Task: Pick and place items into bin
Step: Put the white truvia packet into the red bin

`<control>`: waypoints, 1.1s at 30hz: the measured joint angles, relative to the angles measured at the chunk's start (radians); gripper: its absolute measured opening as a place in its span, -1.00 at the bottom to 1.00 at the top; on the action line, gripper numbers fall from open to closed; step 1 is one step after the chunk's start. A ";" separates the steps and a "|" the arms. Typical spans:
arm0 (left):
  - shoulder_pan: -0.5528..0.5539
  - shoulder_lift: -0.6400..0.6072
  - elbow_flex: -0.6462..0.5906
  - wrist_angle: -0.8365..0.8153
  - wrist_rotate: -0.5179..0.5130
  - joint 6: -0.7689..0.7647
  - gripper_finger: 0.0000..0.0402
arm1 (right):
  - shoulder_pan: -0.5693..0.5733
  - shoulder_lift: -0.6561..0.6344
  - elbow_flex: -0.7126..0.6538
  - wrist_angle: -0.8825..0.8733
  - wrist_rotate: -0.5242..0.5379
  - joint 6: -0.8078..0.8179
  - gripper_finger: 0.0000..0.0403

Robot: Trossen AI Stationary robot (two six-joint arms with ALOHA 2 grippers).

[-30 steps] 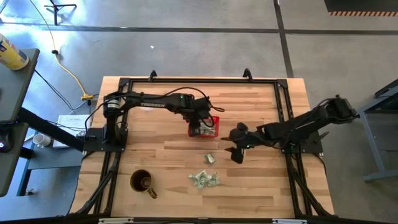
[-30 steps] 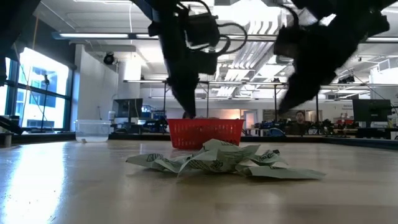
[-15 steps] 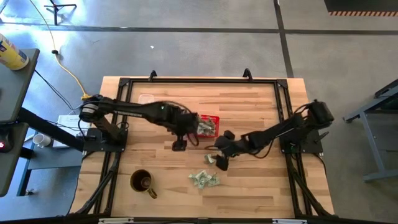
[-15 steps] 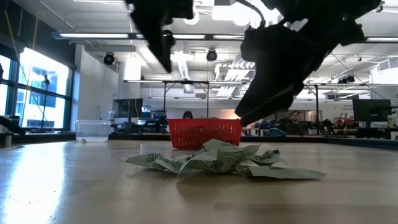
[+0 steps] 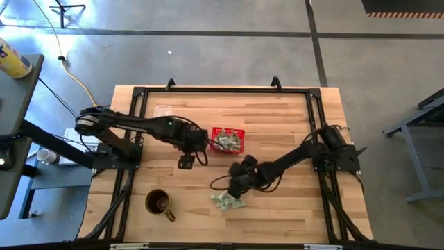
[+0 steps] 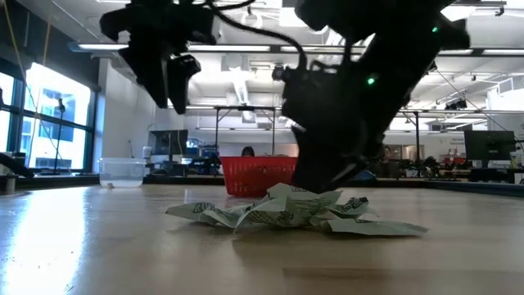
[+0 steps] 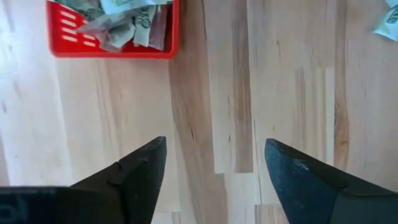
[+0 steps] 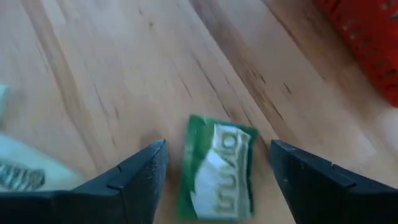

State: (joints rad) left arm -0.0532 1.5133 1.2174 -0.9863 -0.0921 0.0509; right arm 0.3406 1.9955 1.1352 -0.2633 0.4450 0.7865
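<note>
One packet (image 8: 217, 165) lies between the right tool's (image 8: 214, 180) spread fingers.

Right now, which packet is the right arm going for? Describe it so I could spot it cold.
On the pale wooden table, find the small red mesh basket near the middle. Between it and the heap of crumpled packets nearer the front edge, a single green-and-white packet lies flat, framed by the right gripper's open fingers. It lies alone, apart from the heap.
</note>
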 joint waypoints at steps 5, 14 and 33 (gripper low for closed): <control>0.000 -0.081 -0.027 -0.006 -0.005 0.008 0.43 | -0.035 0.028 0.003 0.032 -0.106 0.069 0.07; 0.001 -0.210 -0.095 -0.012 -0.061 -0.002 0.34 | -0.046 -0.018 0.003 -0.111 -0.171 0.087 -0.93; 0.001 -0.225 -0.109 0.067 -0.073 -0.116 0.32 | -0.435 -0.414 -0.004 -0.025 -0.347 -0.201 -0.83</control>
State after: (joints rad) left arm -0.0525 1.2883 1.1088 -0.9190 -0.1654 -0.0653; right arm -0.0943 1.5820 1.1311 -0.2885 0.0984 0.5855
